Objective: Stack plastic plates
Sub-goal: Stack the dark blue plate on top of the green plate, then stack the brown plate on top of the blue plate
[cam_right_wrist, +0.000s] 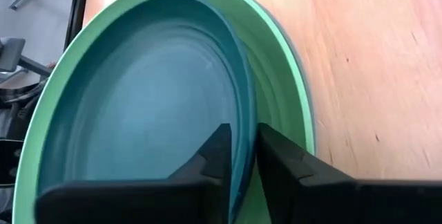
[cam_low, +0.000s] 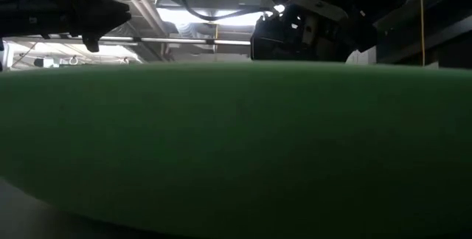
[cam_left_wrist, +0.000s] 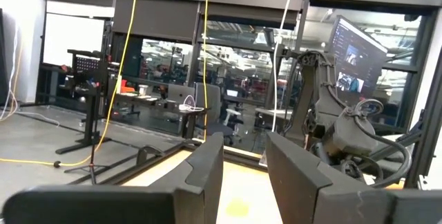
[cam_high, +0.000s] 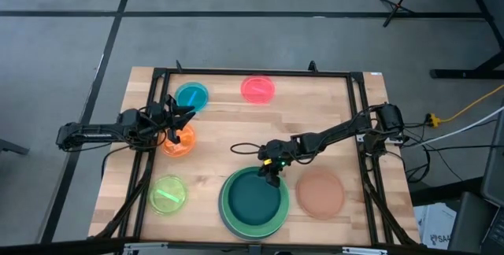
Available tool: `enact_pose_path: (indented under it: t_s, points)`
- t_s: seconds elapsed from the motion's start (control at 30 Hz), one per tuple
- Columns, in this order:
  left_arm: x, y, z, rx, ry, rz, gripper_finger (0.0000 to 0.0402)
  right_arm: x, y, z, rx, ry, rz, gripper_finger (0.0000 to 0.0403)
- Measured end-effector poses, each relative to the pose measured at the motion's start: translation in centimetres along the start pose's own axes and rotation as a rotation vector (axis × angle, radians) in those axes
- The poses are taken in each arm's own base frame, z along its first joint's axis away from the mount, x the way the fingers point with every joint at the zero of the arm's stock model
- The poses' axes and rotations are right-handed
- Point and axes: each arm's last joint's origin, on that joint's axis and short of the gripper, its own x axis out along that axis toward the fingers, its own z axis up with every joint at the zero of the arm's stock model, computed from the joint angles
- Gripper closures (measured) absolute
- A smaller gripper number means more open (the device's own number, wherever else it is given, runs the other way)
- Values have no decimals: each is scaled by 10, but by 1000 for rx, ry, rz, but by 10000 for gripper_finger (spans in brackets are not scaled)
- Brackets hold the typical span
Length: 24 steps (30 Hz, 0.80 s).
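My right gripper pinches the teal plate's rim; plate sits in the green plate. Light, stiff, slick: grip rims. Left gripper, parted, over the orange plate.

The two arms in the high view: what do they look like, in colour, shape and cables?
Both arms are dark, thin and jointed, with black cables looping along them. The left claw and the right claw each end in two flat, dark, wedge-shaped fingers. A small green light glows on the right arm's wrist. No markings are readable.
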Motion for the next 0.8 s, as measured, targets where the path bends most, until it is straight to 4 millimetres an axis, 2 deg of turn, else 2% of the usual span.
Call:
enact_pose_path:
  t_s: [0.23, 0.37, 0.53, 0.8]
  points:
    - [0, 0, 0, -5, 0, 0, 298, -2, 1, 1, -6, 4, 6, 321]
    - [0, 0, 0, -26, 1, 0, 298, -12, 8, 7, -22, 56, 19, 320]
    - [0, 0, 0, -28, -4, 0, 298, -32, 19, 16, -46, 111, -16, 320]
    - [0, 0, 1, -29, -7, -1, 298, -74, 24, 5, -61, 158, -117, 320]
